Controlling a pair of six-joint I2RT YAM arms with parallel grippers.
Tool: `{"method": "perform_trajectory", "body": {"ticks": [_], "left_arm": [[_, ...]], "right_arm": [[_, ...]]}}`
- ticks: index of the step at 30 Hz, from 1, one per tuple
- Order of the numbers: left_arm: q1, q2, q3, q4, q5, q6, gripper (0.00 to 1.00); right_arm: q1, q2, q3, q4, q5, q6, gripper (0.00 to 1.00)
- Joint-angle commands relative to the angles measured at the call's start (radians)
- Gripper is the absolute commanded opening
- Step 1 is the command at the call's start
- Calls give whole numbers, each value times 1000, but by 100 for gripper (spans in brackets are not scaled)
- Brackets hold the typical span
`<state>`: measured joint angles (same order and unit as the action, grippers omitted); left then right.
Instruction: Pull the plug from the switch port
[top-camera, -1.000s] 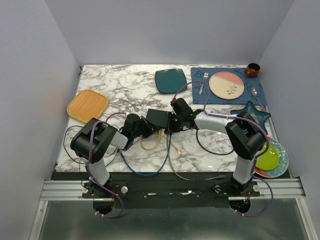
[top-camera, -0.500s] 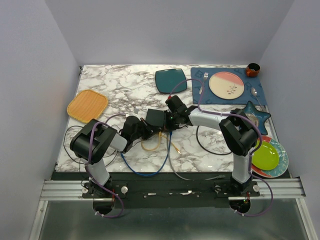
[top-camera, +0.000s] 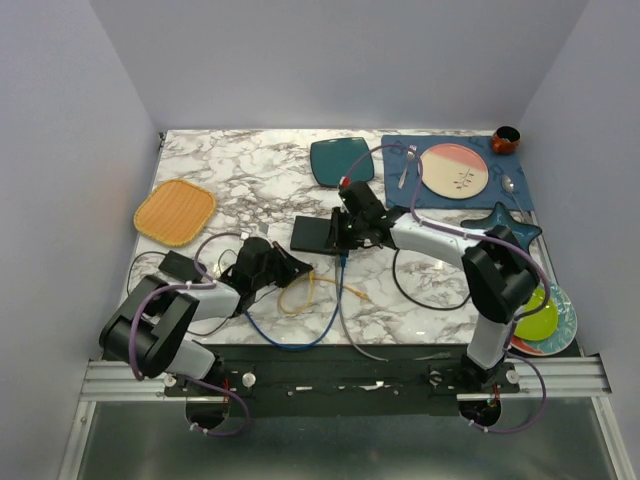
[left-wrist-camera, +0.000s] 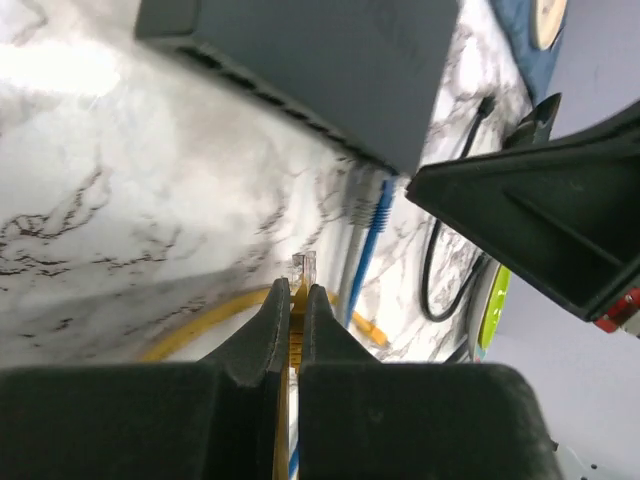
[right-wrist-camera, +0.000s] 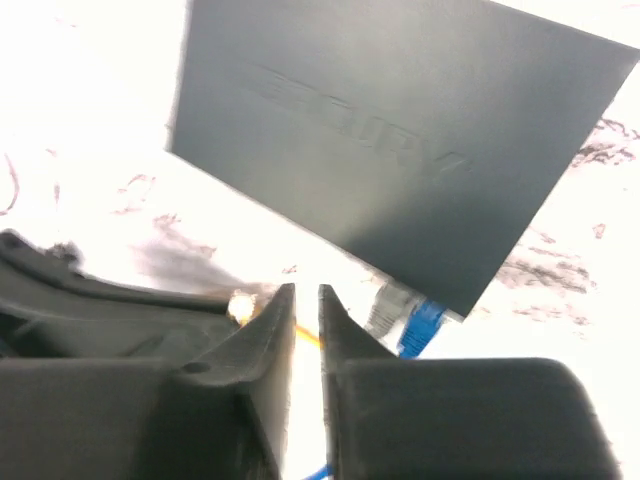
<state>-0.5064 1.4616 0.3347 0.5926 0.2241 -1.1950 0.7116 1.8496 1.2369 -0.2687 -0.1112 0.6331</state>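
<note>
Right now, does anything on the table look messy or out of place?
Mainly the wiring: a yellow cable, a blue cable and a grey cable sprawl in crossing loops before the switch. The yellow one's plug is out of its port, pinched in the left gripper.

I have my left arm lying low and reaching rightward, left gripper pinched tight on the plug, while my right arm stretches leftward, right gripper fingers slightly parted, gripping nothing.
</note>
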Motion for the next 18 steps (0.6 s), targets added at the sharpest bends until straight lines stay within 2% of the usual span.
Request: {"method": "perform_trajectory", "body": {"ticks": [1,2,5,8,13,18], "left_arm": [[-6,-145,104,-225,-97,98,0],[-6,-176,122,-249,-104,107,0],[-6,-219,174,-309,-121,127,0],[-6,-242,190,-336,-137,127,0],[-6,-264,170,-343,-147,107,0],[-7,-299,147,-340,-146,95,0]], "right_arm": [[-4,-136,-54,32,-85,-53,40],[-4,-153,-71,51,-155,-56,51],[8,-219,-161,144,-281,-64,64],[49,-273,-235,235,-337,-72,70],[146,-296,-283,322,-329,-73,72],[164,-256,-284,376,-277,-13,70]]}}
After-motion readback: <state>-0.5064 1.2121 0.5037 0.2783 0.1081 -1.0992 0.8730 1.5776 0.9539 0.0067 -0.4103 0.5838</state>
